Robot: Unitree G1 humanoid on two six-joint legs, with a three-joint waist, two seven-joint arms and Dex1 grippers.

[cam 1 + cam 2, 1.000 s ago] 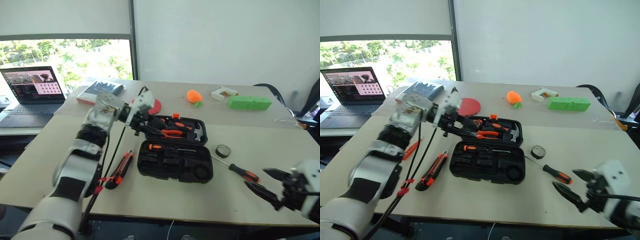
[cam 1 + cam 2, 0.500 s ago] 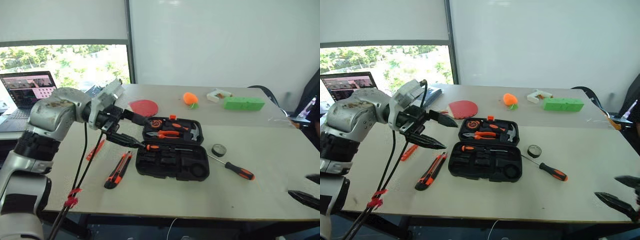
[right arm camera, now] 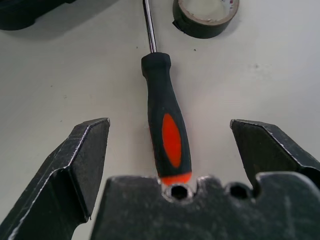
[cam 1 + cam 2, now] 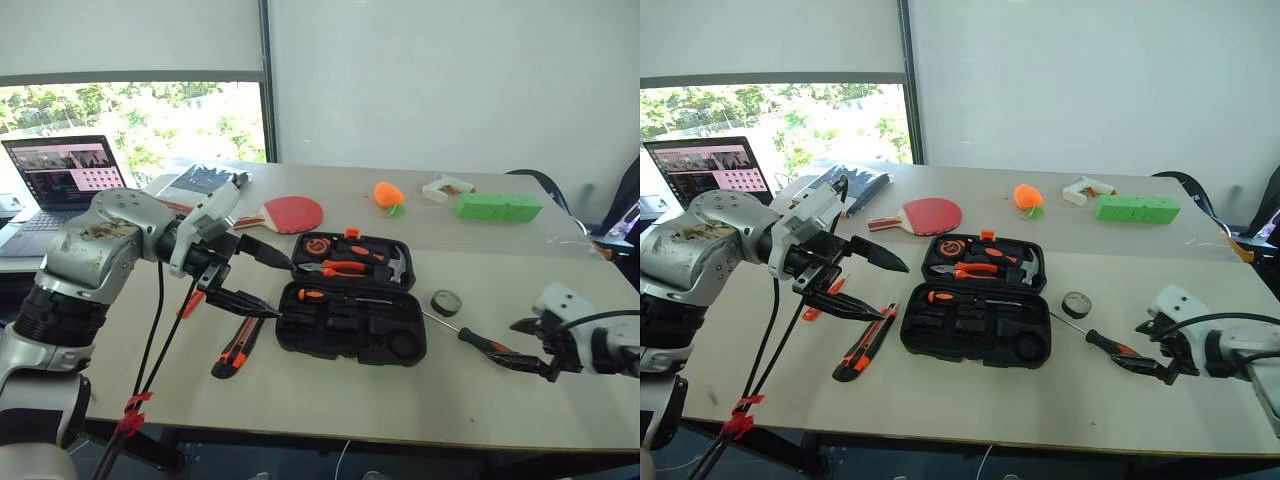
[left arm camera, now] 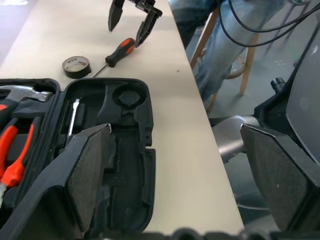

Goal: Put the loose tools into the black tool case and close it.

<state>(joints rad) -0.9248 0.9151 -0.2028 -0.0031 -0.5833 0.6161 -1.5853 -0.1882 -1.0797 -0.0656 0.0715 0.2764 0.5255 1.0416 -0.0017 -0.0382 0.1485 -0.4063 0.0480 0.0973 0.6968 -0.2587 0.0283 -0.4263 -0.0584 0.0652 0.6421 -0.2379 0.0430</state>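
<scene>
The black tool case point(image 4: 350, 330) lies open at mid-table, with pliers, a hammer and one screwdriver point(image 4: 338, 296) in its slots. My left gripper point(image 4: 286, 290) hovers open and empty just left of the case. A utility knife point(image 4: 238, 345) lies below it, and a slim orange tester point(image 4: 820, 300) is partly hidden behind it. Right of the case lie a black roll point(image 4: 446, 302) and a loose screwdriver point(image 4: 482, 344). My right gripper point(image 3: 167, 122) is open, its fingers either side of the screwdriver handle point(image 3: 167, 130) and apart from it.
A red paddle point(image 4: 295, 213), a book point(image 4: 200, 180) and a laptop point(image 4: 65, 180) sit at the back left. An orange carrot toy point(image 4: 389, 193), a white glue gun point(image 4: 447, 186) and a green block point(image 4: 498, 206) sit at the back right. A person's legs point(image 5: 235, 40) stand beyond the table's right edge.
My left gripper has drawn back from the case lid toward the left and opened wide. My right gripper has come forward and down to straddle the screwdriver handle.
</scene>
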